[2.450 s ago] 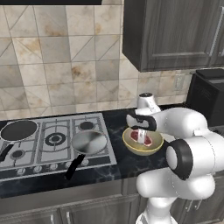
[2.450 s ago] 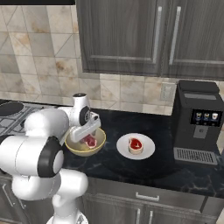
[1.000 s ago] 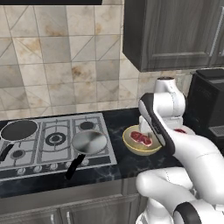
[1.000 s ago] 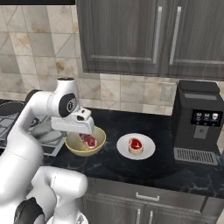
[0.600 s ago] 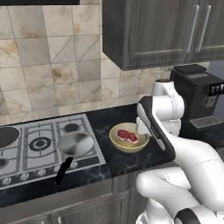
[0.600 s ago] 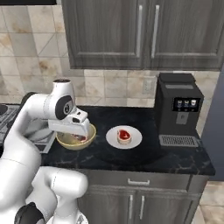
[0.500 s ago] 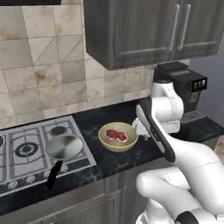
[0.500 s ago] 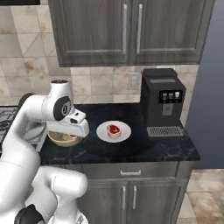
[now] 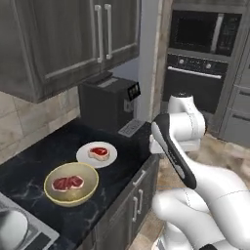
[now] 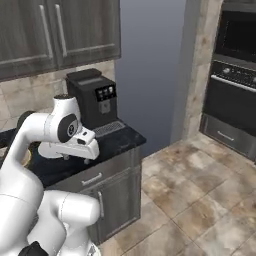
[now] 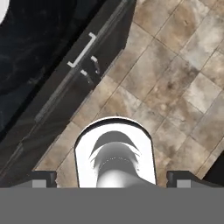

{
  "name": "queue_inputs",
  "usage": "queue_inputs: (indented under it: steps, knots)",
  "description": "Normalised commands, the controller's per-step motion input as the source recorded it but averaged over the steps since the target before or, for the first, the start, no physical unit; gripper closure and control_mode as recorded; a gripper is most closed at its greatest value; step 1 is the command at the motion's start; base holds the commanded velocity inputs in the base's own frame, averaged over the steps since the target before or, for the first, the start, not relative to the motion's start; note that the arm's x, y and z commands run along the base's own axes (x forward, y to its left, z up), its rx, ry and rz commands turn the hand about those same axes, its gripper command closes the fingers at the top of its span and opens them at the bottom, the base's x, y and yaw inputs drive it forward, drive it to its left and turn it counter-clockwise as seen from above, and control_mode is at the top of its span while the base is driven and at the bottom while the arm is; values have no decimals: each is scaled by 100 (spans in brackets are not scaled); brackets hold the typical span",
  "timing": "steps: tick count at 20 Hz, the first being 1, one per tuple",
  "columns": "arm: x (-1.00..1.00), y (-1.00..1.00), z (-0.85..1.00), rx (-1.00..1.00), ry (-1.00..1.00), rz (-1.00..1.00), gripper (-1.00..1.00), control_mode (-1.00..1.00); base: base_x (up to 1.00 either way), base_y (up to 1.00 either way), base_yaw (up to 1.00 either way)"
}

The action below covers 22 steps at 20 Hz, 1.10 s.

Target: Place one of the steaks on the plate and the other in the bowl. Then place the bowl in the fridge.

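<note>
**A home kitchen, plainly**

Dark wood cabinets (image 9: 63, 44) hang over a black marble counter (image 9: 53, 146); a coffee machine (image 10: 92, 102) sits there, a black wall oven (image 10: 235, 80) fills the corner, and tan stone tiles (image 10: 200, 200) cover the floor.

No legible text, brand, number or sign anywhere; coffee machine (image 10: 93, 98) front carries a small lit panel of icons, too blurred to read; wall oven (image 9: 204, 58) control strip has knobs and marks, unreadable at this size; cabinet fronts (image 9: 63, 39) plain, unlabelled; same in hand view, nothing printed on the drawer front (image 11: 65, 87).
</note>
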Motion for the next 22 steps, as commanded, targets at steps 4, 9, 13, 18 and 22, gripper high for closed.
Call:
queue_inputs:
  steps: [4,9,13,18,22]
  knots:
    - [0,0,0,0,0,0,-100,100,0,-17,-96]
    - [0,0,0,0,0,0,-100,100,0,-31,-91]
    - [0,0,0,0,0,0,-100,100,17,-53,-73]
    - [0,0,0,0,0,0,-100,100,72,-6,-34]
    - [0,0,0,0,0,0,-100,100,100,-6,6]
